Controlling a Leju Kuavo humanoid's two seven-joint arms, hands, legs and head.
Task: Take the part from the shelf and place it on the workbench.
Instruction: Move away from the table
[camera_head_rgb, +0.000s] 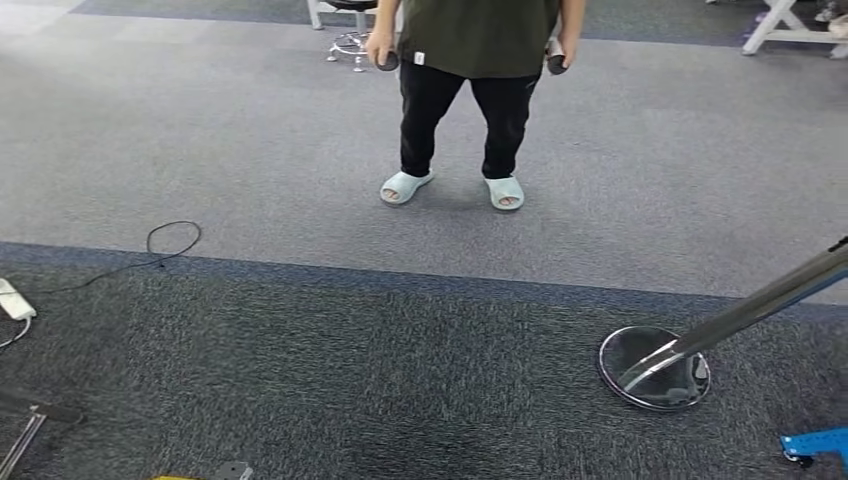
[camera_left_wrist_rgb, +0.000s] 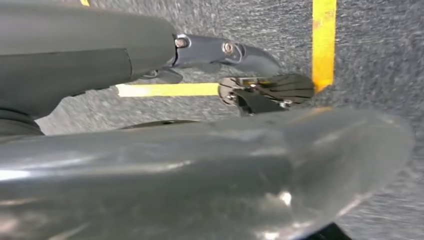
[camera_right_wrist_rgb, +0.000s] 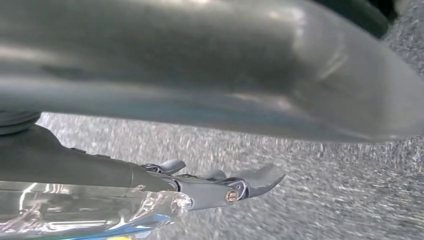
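Two hands hang over grey carpet: the left hand (camera_left_wrist_rgb: 220, 52) has its fingers stretched out and apart, holding nothing, above yellow floor tape (camera_left_wrist_rgb: 324, 40). The right hand (camera_right_wrist_rgb: 215, 187) has fingers nearly straight, with a clear crinkled plastic-wrapped item (camera_right_wrist_rgb: 90, 210) pressed along its underside; grip cannot be told. Head view: person (camera_head_rgb: 470, 90) at 12 o'clock, chrome stand base (camera_head_rgb: 655, 368) at 4 o'clock.
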